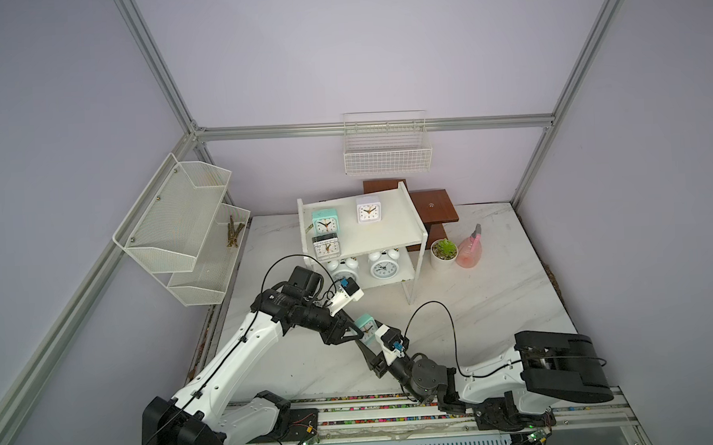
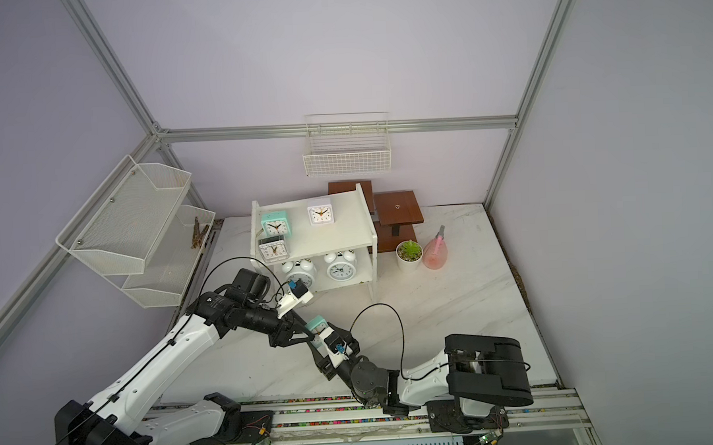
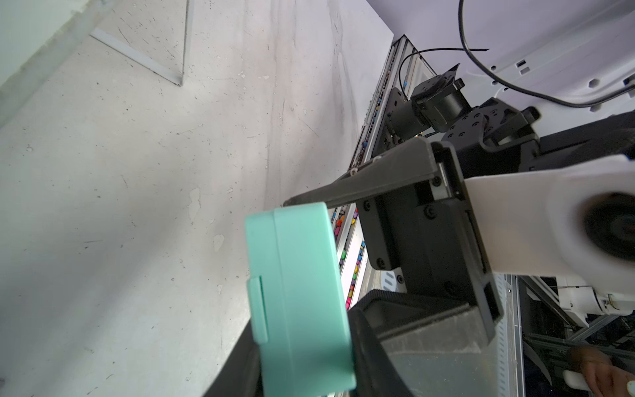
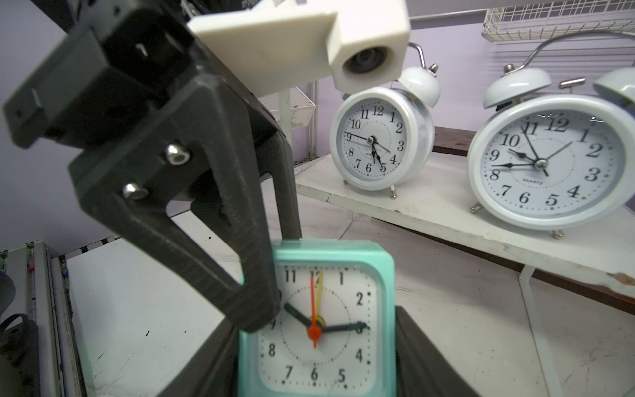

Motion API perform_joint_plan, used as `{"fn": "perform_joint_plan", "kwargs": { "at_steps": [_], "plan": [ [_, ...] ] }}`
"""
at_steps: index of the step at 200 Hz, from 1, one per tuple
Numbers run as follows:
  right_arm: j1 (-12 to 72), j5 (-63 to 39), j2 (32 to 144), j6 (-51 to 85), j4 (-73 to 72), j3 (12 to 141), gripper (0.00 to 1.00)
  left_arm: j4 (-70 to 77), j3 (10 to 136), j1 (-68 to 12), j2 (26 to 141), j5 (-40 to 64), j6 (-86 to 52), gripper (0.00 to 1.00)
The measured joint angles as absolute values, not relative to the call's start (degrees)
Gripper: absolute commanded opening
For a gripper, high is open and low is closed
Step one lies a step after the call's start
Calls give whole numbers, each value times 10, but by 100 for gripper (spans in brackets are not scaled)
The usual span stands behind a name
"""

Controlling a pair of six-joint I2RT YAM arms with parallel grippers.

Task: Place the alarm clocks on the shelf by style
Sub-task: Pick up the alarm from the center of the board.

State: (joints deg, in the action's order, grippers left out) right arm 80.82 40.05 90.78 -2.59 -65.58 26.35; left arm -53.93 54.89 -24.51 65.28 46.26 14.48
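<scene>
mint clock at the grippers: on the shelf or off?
Off. The mint clock is held between the left gripper and right gripper, in front of the shelf, not on it.

The square clock [image 4: 326,361] was mint green with a white face; the table [image 1: 495,308] was white with grey veins.
</scene>
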Motion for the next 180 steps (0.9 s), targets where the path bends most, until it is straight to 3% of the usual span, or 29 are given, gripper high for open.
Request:
{"fn": "perform_joint_plan", "kwargs": {
  "at_steps": [56,125,180],
  "plan": [
    [809,413,907,-15,-612,282,55,-540,549,-245,653,451,148,5],
    [809,432,903,3,-516,323,61,-541,549,-245,649,423,161,3],
    [807,447,890,38,-409,362,57,-533,549,-249,645,401,167,3]
  ]
}}
